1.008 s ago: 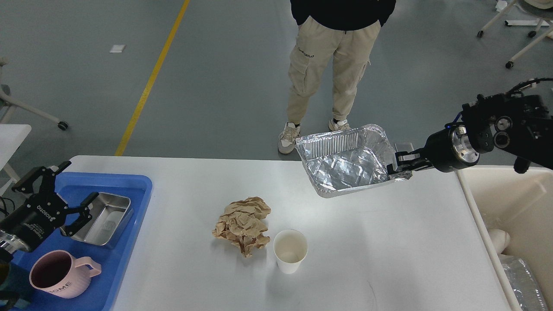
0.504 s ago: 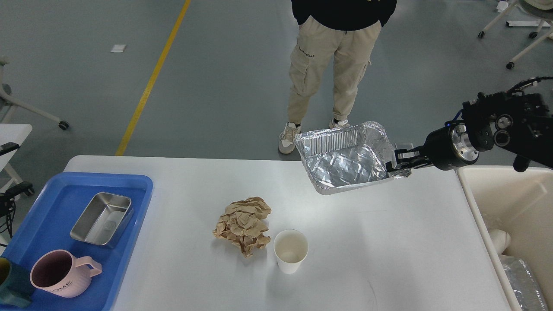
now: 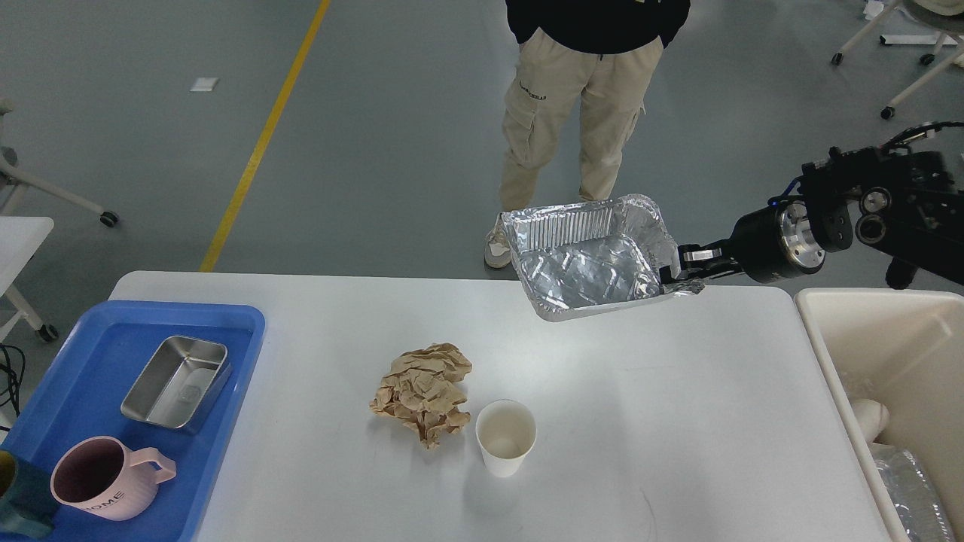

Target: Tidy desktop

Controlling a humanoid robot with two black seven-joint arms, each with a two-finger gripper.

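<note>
One wide white worktop (image 3: 678, 421), the desktop we are tidying, fills the lower half of the head view and runs from the blue tray (image 3: 226, 361) on its left end to the beige bin (image 3: 828, 361) against its right edge. The bin seems meant for rubbish; a foil piece already lies in it. The tray holds washable things: a steel box (image 3: 178, 382) and a pink mug (image 3: 105, 482).

Our right hand (image 3: 678, 265) comes in from the right and pinches the right rim of a crumpled foil tray (image 3: 587, 263), held clear above the worktop's far edge. We judge it is lifted this way to travel over the bin wall.

A crumpled brown paper ball (image 3: 422, 400) and a white paper cup (image 3: 506, 436) stand just beside each other at mid-worktop, not yet cleared. Our left hand is out of view.
</note>
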